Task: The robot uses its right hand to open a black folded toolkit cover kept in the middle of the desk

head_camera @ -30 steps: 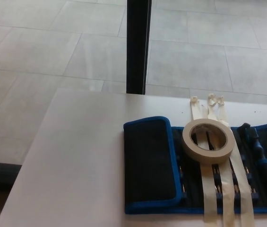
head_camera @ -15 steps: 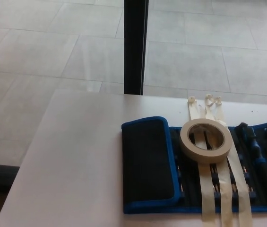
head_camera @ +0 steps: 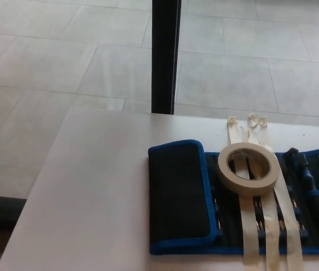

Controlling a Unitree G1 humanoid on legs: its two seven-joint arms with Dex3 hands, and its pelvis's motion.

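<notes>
While neither of our hands shows anywhere in the head view, we cannot tell how our fingers stand or place anything by them. We see the toolkit [head_camera: 244, 209] lying on the white desk [head_camera: 91, 192], near its back edge and right of middle. Its left flap [head_camera: 179, 195], black with blue trim, lies folded over. A roll of tape [head_camera: 248, 168] rests on the open part, over three pale strips [head_camera: 272, 226]. Dark tools [head_camera: 311, 186] at the right are dim and cut off by the picture's edge. A black post [head_camera: 165, 56] stands behind the desk.
</notes>
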